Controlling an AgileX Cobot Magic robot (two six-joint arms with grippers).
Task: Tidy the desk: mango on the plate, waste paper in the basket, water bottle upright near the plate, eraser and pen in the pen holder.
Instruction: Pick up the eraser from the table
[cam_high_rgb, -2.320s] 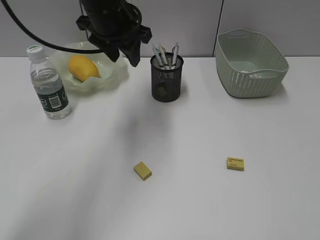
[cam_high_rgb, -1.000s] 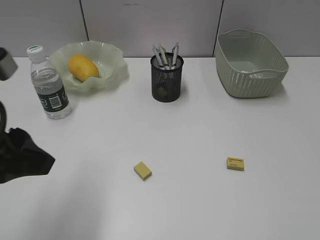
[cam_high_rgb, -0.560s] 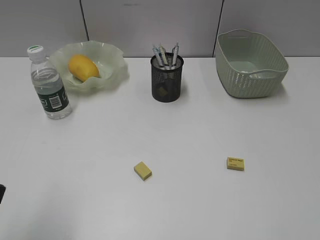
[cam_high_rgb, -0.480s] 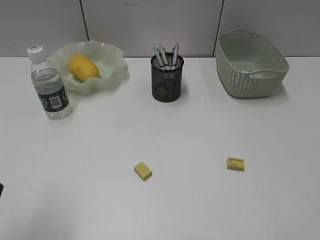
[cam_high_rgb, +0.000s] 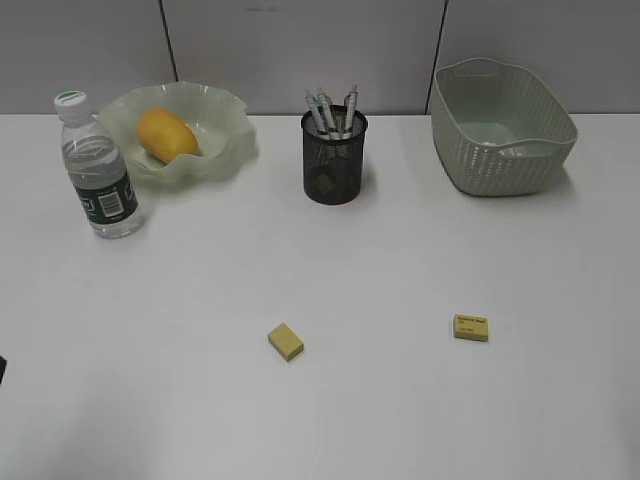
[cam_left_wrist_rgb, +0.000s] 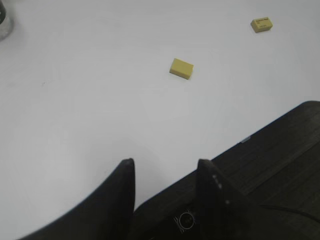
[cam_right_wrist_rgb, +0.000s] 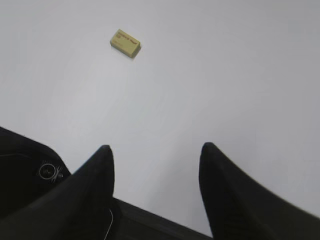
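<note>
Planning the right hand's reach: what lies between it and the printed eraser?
Nothing: in the right wrist view only bare desk separates the open right hand from the printed eraser.

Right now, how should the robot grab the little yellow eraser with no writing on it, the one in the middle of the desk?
Come straight down from above. The plain eraser lies flat on the desk, a low block with nothing close around it, so the sides are free. It sits turned at a slant, so the fingers should probably turn to match and pinch its two long sides, the narrower way across.
</note>
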